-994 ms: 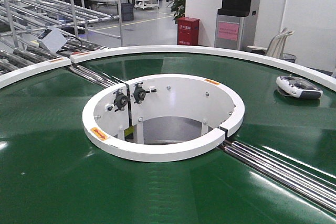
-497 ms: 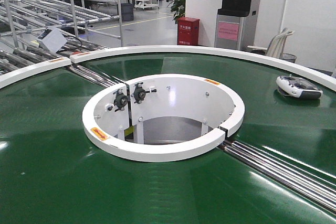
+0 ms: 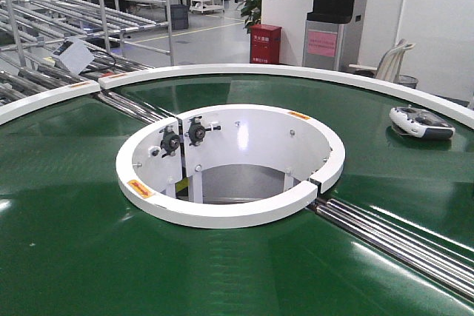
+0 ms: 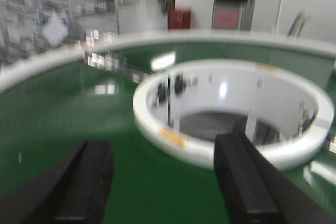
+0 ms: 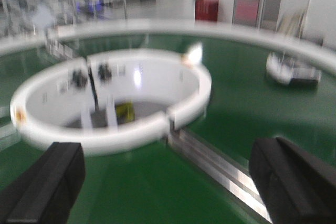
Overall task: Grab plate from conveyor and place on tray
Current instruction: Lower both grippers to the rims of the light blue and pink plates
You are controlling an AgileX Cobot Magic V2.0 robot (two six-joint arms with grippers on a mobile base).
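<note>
No plate shows on the conveyor (image 3: 74,212) in any view, nor does the tray, so I judge the step in hand to be waiting for a plate to ride round the green belt outside the white inner ring (image 3: 222,216). The next move calls for a timed reach onto the belt. The left gripper (image 4: 164,150) and right gripper (image 5: 168,153) hover on the near side of that ring, jaws wide apart and empty. Right of the ring a grey handheld controller (image 3: 421,122) lies on the belt, and the ring's orange stickers (image 3: 139,189) and the pink notices (image 3: 321,43) beyond it are too small to read.
</note>
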